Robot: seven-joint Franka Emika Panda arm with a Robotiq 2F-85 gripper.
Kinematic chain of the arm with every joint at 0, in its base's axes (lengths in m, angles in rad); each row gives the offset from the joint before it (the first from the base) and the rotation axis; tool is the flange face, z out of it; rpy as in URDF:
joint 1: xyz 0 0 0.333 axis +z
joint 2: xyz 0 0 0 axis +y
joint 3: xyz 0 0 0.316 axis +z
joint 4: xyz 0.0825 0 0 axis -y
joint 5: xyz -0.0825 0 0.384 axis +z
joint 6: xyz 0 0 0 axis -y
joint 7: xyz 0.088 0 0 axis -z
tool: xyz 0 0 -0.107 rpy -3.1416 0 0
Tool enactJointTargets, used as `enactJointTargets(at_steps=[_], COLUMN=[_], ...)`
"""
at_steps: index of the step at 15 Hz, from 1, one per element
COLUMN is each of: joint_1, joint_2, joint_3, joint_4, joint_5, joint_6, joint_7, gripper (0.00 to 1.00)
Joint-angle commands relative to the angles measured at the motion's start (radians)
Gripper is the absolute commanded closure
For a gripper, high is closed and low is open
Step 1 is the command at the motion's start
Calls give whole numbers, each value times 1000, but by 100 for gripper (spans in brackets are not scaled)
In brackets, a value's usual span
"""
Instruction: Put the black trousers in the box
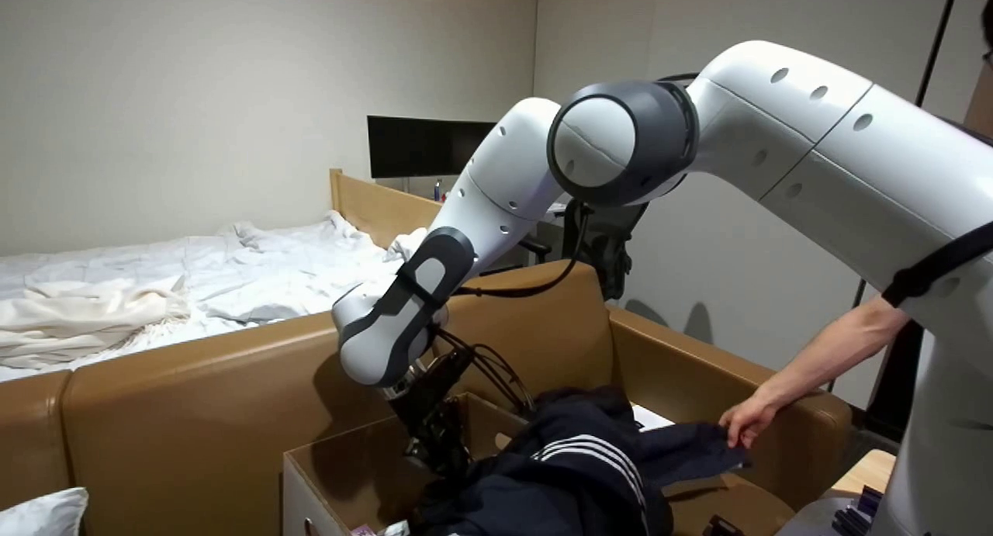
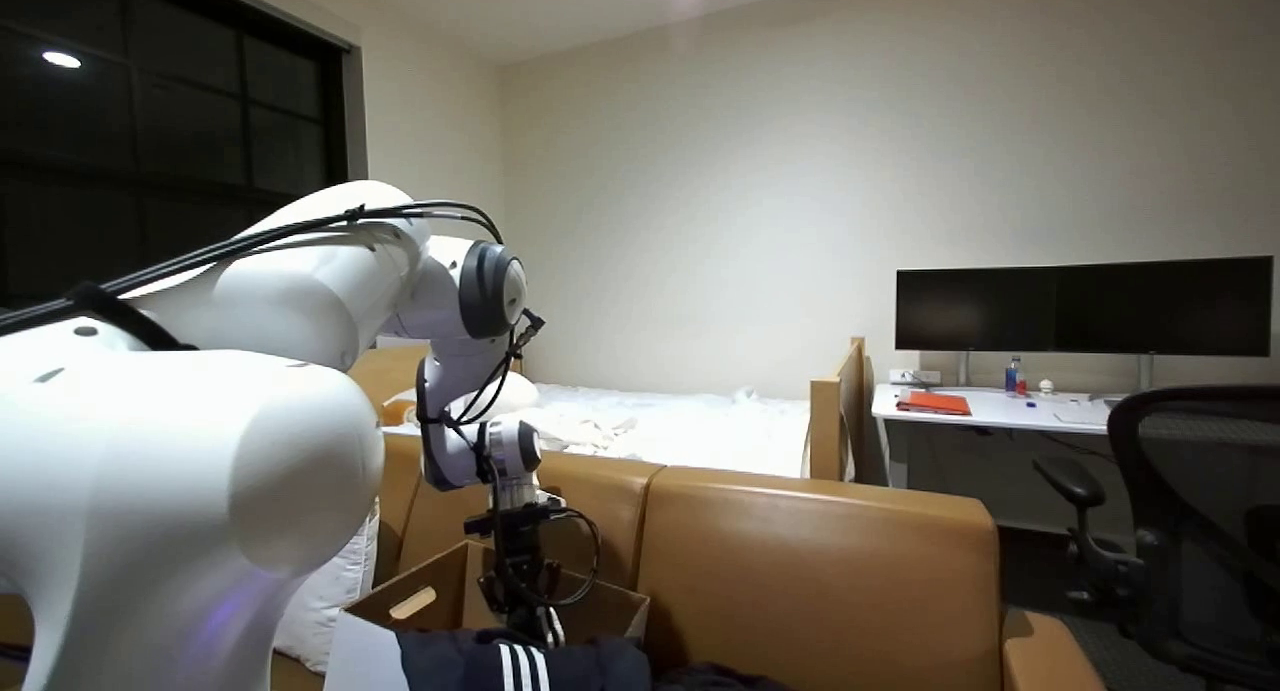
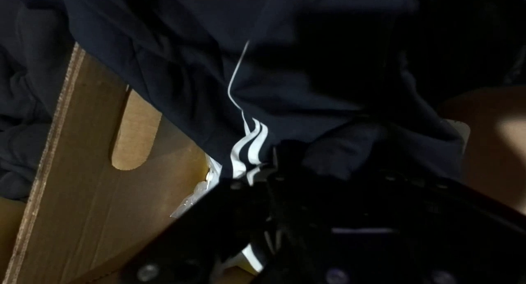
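Loading seems in hand: in an exterior view the black trousers [image 1: 555, 485] straddle the edge of the box [image 1: 361, 458], at four o'clock from my pincer [image 1: 456, 468]. I can't tell its opening; next, draw the overhang inside.

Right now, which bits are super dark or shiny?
Wrist view: darkness hides folds of the dark, white-striped cloth trousers, while the brown cardboard box looks lighter; in an exterior view, a bright oval spot glares in the black-framed window; in an exterior view, a soft shadow falls on the shiny brown leather-look sofa.
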Motion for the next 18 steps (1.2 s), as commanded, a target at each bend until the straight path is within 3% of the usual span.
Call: enactJointTargets(at_steps=[1,5,6,11,18], joint_1=[12,8,8,18,-49], joint_2=[-62,-198,-250,-502,-839], joint_3=[-5,-3,-3,-16,-34], joint_4=[-41,-134,-175,-374,-697], joint_5=[-19,-41,-58,-185,-207], joint_6=[-22,20,43,201,371], joint_7=[-3,-5,-4,89,268], gripper=[31,4,2,0,0])
